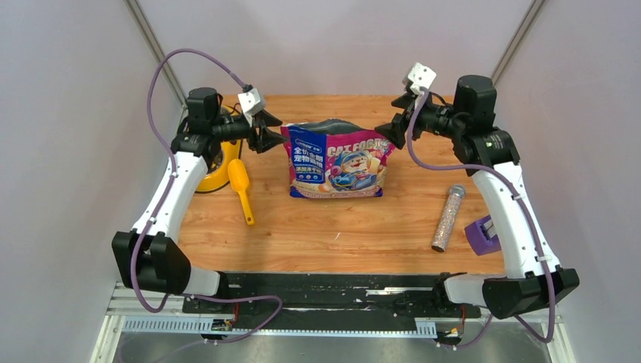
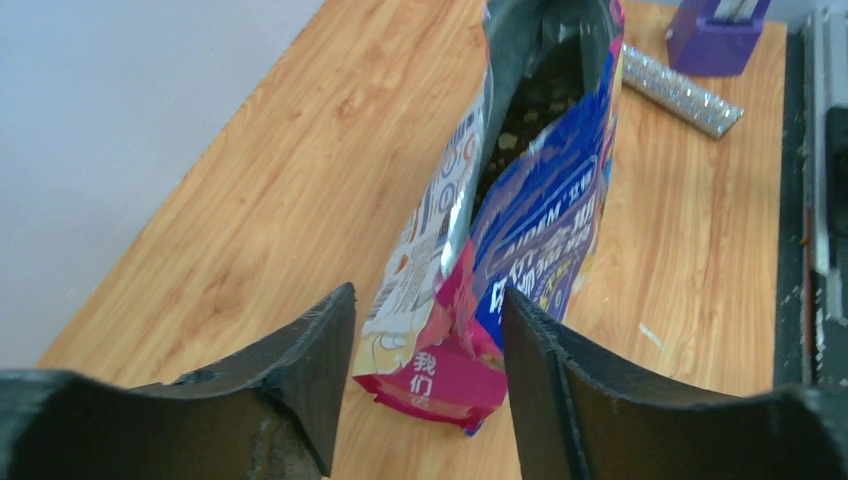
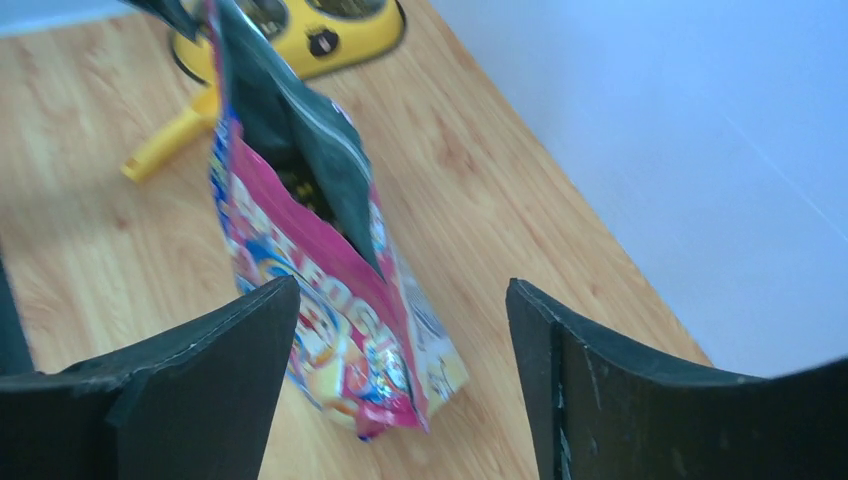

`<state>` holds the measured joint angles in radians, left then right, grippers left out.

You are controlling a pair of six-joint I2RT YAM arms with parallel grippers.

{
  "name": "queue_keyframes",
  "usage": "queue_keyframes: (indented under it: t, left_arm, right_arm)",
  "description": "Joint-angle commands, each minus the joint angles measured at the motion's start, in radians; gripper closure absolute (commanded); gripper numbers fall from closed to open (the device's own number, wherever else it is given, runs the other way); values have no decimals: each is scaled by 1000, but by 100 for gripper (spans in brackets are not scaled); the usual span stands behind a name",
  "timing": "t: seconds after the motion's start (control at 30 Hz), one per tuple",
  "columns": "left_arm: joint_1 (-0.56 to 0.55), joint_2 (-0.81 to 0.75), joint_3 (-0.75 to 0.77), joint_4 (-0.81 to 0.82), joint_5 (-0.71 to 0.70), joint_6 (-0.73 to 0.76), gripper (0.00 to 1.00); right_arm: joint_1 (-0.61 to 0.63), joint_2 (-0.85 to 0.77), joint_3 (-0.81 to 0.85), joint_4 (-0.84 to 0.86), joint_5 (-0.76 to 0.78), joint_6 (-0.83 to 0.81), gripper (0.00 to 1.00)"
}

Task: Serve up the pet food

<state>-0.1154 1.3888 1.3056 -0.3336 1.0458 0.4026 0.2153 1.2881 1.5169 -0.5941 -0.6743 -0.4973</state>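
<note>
The pink, blue and white "CAT FOOD" bag [image 1: 336, 160] stands upright mid-table with its top open. Brown kibble [image 2: 530, 110] shows inside its mouth, and also in the right wrist view [image 3: 300, 188]. My left gripper [image 1: 272, 136] is open beside the bag's upper left edge. In the left wrist view the left gripper [image 2: 428, 325] has its fingers either side of the bag's near edge [image 2: 540, 220], with gaps. My right gripper [image 1: 389, 132] is open at the bag's upper right corner. In the right wrist view the right gripper [image 3: 400, 300] is open, with the bag [image 3: 330, 300] nearer its left finger.
A yellow scoop [image 1: 243, 187] lies left of the bag, next to a yellow bowl [image 1: 215, 168] partly under the left arm. A speckled tube [image 1: 447, 218] and a purple holder [image 1: 482, 234] lie at the right. The bowl [image 3: 320, 35] also shows in the right wrist view.
</note>
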Motion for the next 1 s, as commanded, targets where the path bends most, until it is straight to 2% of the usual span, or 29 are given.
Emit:
queue_keyframes:
  t: [0.0, 0.1, 0.2, 0.3, 0.4, 0.47, 0.63, 0.73, 0.83, 0.97]
  left_arm:
    - [-17, -8, 65, 140, -26, -208, 40]
    - [-18, 20, 93, 169, -32, -374, 48]
    - [-18, 30, 93, 178, 19, -434, 51]
    - [-25, 5, 25, 227, 44, -394, 51]
    - [-61, -27, -4, 226, -19, -310, 46]
    - [-99, -18, 10, 217, -77, -288, 46]
    - [-156, 67, 158, -29, -129, -181, 46]
    - [-158, 83, 179, -111, -118, -94, 47]
    - [-159, 85, 186, -160, -92, -40, 58]
    - [-159, 96, 215, -269, -76, 96, 61]
  right_arm:
    - [32, 45, 125, 4, -114, 229, 19]
    - [41, 106, 197, 0, -137, 363, 18]
    - [63, 126, 197, 1, -196, 358, 10]
    - [133, 124, 160, 6, -170, 276, 4]
    - [211, 154, 144, 9, -89, 206, 2]
    - [259, 198, 163, 9, -40, 190, 2]
    - [327, 296, 246, 13, 61, 181, 2]
    - [374, 351, 312, -14, 212, 179, 1]
    - [400, 377, 349, -46, 306, 155, 1]
    - [405, 373, 378, -75, 345, 132, 3]
